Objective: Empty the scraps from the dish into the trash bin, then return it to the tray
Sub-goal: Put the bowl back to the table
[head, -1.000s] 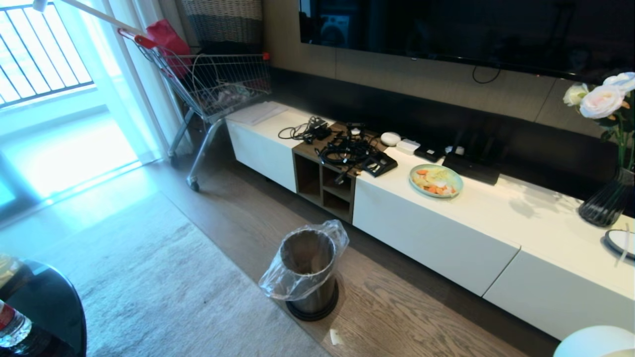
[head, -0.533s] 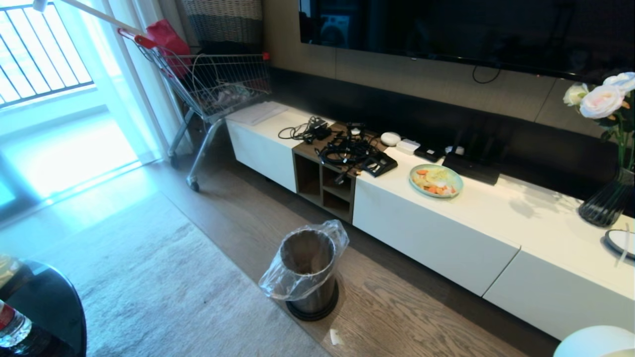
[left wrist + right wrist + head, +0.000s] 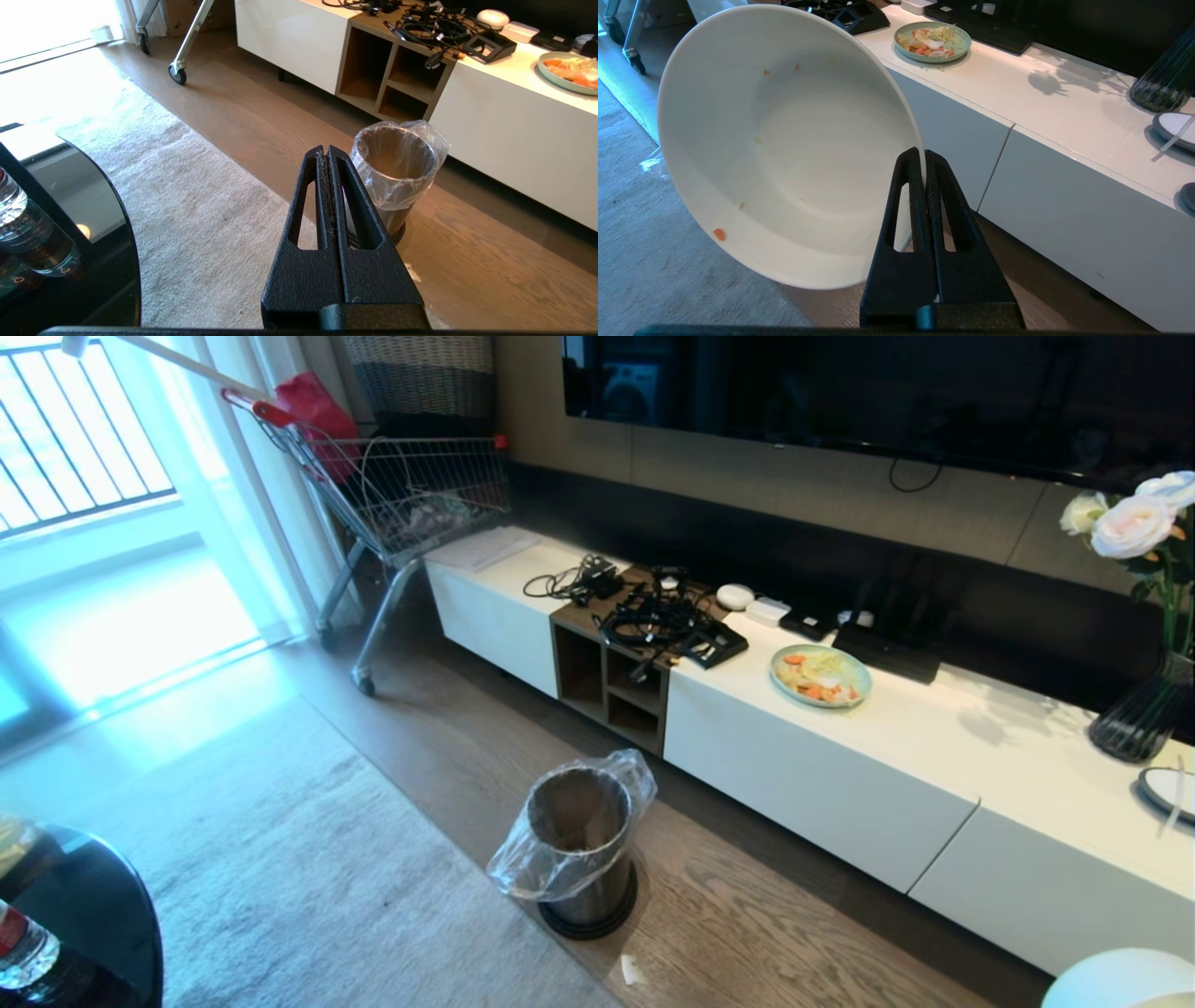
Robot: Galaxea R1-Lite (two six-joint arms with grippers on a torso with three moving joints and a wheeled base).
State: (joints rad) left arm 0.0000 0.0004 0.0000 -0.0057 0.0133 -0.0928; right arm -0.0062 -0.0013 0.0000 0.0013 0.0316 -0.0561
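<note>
the right gripper [image 3: 923,156] is clamped tight on the rim of the white bowl [image 3: 784,140], which it holds tipped on edge so the hollow faces the wrist camera. only a few scraps [image 3: 719,234] cling to the bowl's inside: a small orange bit near the lower wall and some tiny specks higher up. in the head view a sliver of the bowl shows at the bottom right corner. the left gripper [image 3: 329,154] hangs with its fingers pressed together, holding nothing, above the rug [image 3: 280,859]. the trash bin [image 3: 579,845], lined with a clear bag, stands on the wood floor [image 3: 747,915] just in front of the long white cabinet [image 3: 840,756]. on the cabinet top sits a green plate [image 3: 821,676] carrying orange and yellow food, beside a tangle of black cables [image 3: 653,616]. the tray is not in sight.
</note>
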